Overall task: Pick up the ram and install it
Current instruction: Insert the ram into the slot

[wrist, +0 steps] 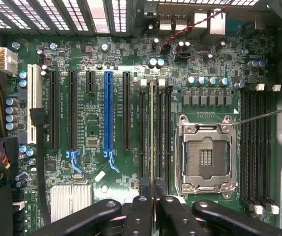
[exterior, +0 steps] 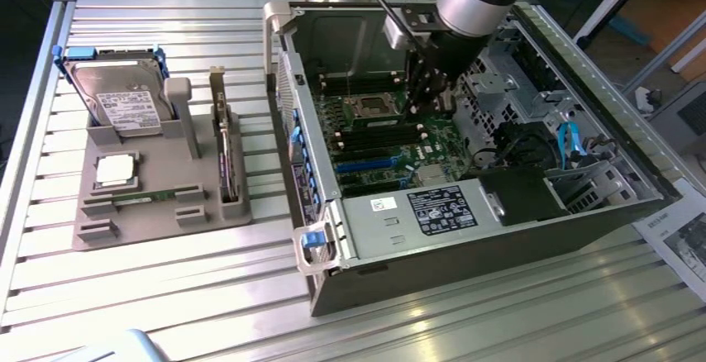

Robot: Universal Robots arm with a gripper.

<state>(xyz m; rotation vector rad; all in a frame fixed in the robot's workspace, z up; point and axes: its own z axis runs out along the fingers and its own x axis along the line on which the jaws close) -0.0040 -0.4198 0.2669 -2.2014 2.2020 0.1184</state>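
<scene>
The open side of the computer case (exterior: 386, 234) is giving the claw (wrist: 154, 206) a way straight down to the motherboard (wrist: 94, 162). The ram (wrist: 153, 123), clamped in the claw, is running edge-on along the memory slots (wrist: 163, 132). The processor socket (wrist: 205, 156) is crowding one side; the blue expansion slot (wrist: 109, 115) is standing further off on the other. The drive cage (exterior: 584, 176) and blue cable (exterior: 567, 143) are filling the case at the exterior view's right.

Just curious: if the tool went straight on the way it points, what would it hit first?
Probably the black memory slots beside the processor socket, met first by the ram the tool grips; depth is unclear.
</scene>
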